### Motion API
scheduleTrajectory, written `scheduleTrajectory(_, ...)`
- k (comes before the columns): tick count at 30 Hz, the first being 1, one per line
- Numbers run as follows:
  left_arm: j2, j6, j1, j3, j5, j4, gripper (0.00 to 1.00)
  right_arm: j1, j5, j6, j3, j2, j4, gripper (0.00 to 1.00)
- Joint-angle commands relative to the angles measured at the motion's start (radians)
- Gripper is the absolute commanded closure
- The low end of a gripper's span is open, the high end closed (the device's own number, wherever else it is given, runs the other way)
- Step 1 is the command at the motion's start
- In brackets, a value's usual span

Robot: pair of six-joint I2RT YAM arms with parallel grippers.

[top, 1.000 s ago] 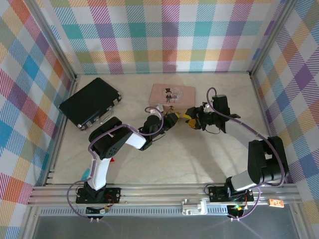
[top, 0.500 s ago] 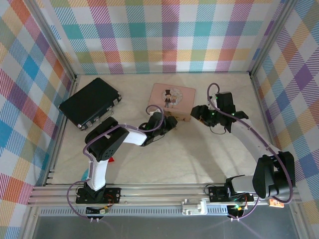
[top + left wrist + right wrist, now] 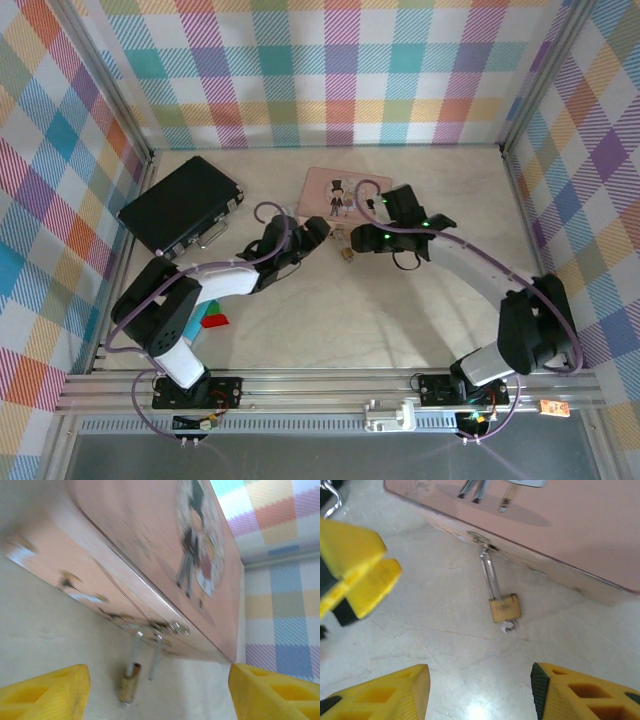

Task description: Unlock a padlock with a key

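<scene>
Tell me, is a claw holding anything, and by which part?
Nothing is held. The left claw and the right claw are both open and empty; the padlock lies on the table.

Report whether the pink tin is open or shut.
Shut: the pink tin has its lid down flat, and the padlock hangs from its clasp.

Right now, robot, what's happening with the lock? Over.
Left gripper open, right gripper open, both empty. Padlock on table, hooked to tin; silvery bit at its base, maybe key. Nothing blocking it. Over.
</scene>
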Motion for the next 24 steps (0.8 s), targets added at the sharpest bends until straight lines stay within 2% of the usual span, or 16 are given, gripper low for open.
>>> scheduleTrajectory(1,-0.056,0.034,0.054,-0.013,0.01,-0.09,0.27,0.067,0.114,-0.086,0.07,0.085,-0.063,0.44)
scheduleTrajectory(7,-0.083,0.053,0.136,-0.015,0.042,-0.112,0.27,0.187,0.326,-0.131,0.232,0.276,-0.193,0.45)
scheduleTrajectory(13,-0.082,0.056,0.156,-0.023,0.044,-0.097,0.27,0.241,0.536,-0.103,0.327,0.427,-0.254,0.45)
scheduleTrajectory(17,-0.072,0.051,0.165,-0.031,0.054,-0.088,0.27,0.246,0.582,-0.104,0.336,0.465,-0.237,0.48)
scheduleTrajectory(24,-0.08,0.057,0.181,-0.034,0.057,-0.094,0.27,0.251,0.587,-0.116,0.314,0.494,-0.173,0.54)
